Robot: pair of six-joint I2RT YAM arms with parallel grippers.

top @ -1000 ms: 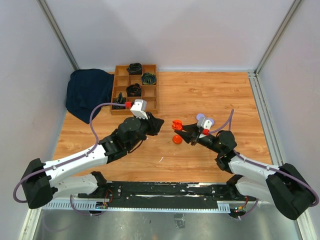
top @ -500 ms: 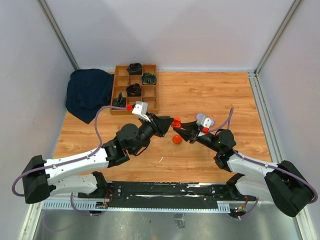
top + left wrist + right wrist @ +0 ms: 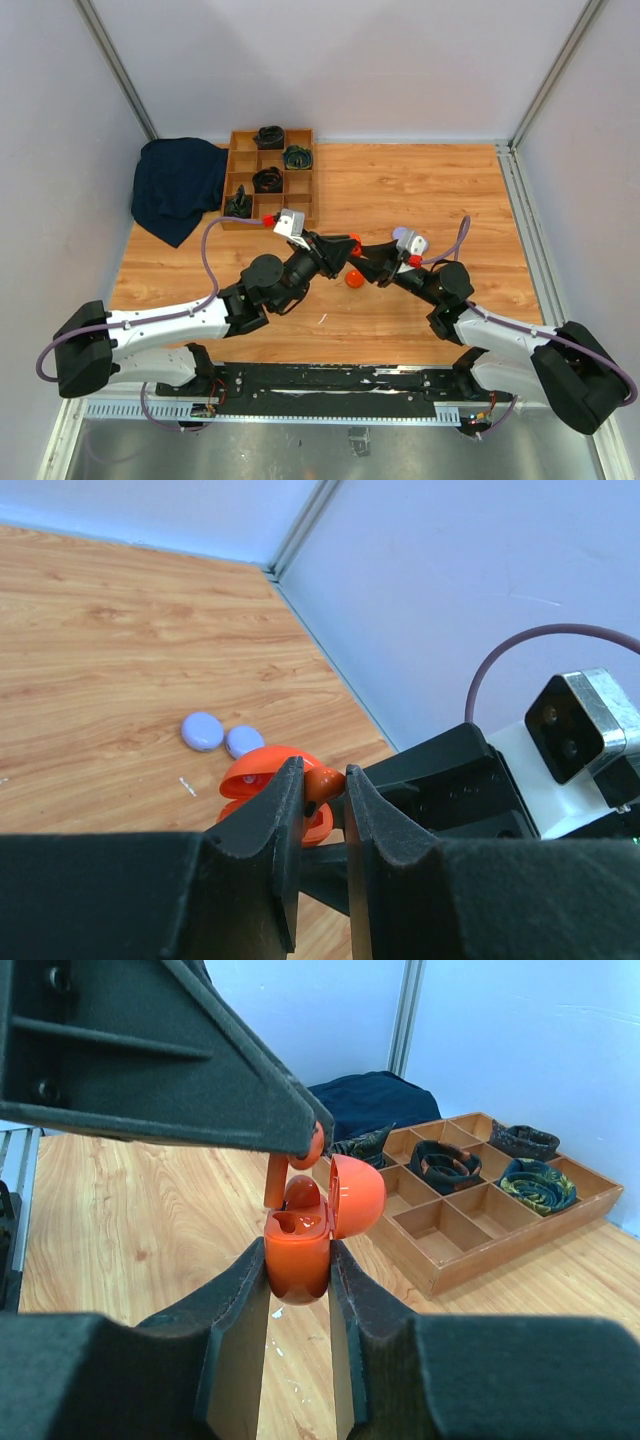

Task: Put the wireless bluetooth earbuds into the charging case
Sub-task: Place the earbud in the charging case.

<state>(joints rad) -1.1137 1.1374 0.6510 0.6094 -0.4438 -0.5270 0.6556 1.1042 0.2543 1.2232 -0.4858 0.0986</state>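
Desk (image 3: 420,190): lying well below the case (image 3: 297,1250).
Right fingers (image 3: 250,1282): clamping the case's base, its lid standing open.
Left fingers (image 3: 288,802): nearly shut, pinching one orange earbud (image 3: 323,780).
Case: hanging in the air, its well facing up.
Earbud: hovering just above the case's well.
Doing it well: probably lowering slowly, stem first, holding the case steady, releasing once seated.

A wood-grain table (image 3: 400,190) is enclosed on the left, far and right sides by plain pale walls (image 3: 330,60) with metal corner posts (image 3: 115,65), evenly lit.
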